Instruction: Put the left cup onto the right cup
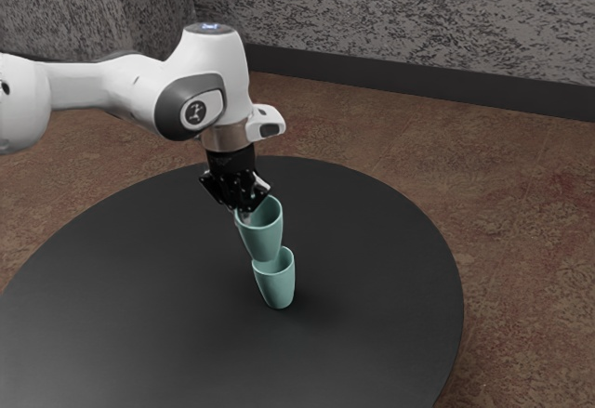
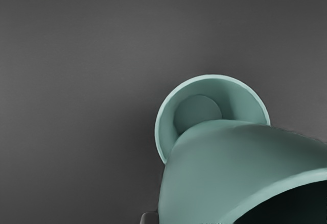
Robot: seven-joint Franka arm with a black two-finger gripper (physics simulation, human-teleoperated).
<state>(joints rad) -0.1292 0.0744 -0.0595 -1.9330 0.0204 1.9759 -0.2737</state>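
Two teal cups stand out against the round black table (image 1: 112, 334). The lower cup (image 1: 275, 284) stands upright near the table's middle. The upper cup (image 1: 262, 231) is tilted, its base resting in the lower cup's mouth. My black gripper (image 1: 244, 202) is shut on the upper cup's rim, coming down from the exterior view's upper left. In the wrist view the held cup (image 2: 240, 178) looms large just under my hand, and beyond it the lower cup's open mouth (image 2: 204, 106) shows its inner floor.
The table top (image 2: 76, 81) spreads dark and bare around the cups. A brown floor (image 1: 483, 176) surrounds the table, with a grey speckled wall (image 1: 418, 8) and dark baseboard behind.
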